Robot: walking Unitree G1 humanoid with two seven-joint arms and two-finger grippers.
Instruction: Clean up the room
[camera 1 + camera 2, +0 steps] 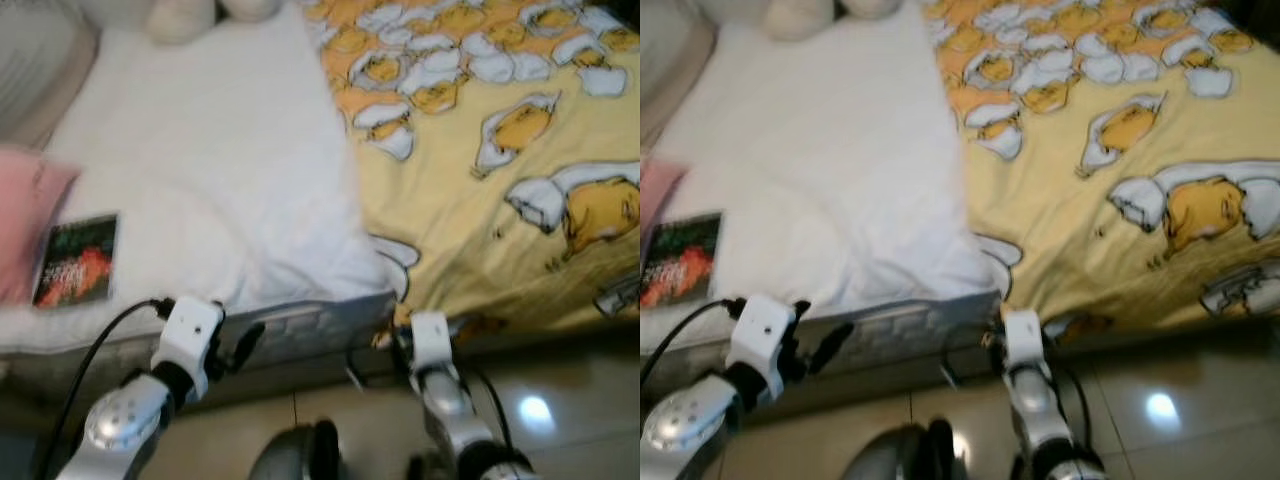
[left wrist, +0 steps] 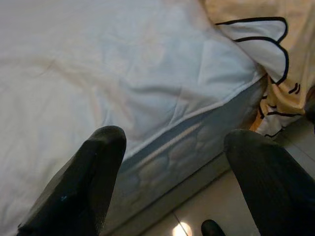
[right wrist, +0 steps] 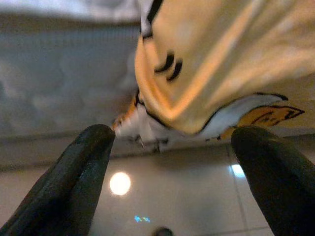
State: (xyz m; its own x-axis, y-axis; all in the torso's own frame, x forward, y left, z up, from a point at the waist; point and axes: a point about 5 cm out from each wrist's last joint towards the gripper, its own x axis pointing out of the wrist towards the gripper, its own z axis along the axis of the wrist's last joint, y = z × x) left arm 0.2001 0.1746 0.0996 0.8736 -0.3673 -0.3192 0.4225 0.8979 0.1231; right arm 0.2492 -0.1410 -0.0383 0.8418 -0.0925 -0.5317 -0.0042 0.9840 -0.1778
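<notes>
Left eye view looks down over a bed (image 1: pixel 300 330) whose white sheet (image 1: pixel 210 170) covers the robot's left half, while a yellow blanket (image 1: pixel 500 200) with a cartoon egg print lies rumpled over the right half, its edge drooping off the mattress side toward the tiled floor (image 1: pixel 560 400). Both arms are raised to the bed's near edge, probably to deal with that hanging cloth. The left gripper (image 2: pixel 172 162) points at the white-sheeted side of the mattress, left of the corner where sheet meets blanket, jaws wide and holding nothing. The right gripper (image 3: pixel 172 157) sits low beside the mattress, jaws wide as well, with the dangling blanket hem just beyond its fingertips (image 3: pixel 93 142), so my guess is it is lined up to take that hem and lift it back onto the bed. A book (image 1: pixel 78 260) with a dark cover rests on the sheet near the left edge, beside a pink pillow (image 1: pixel 25 220), well apart from either gripper.
</notes>
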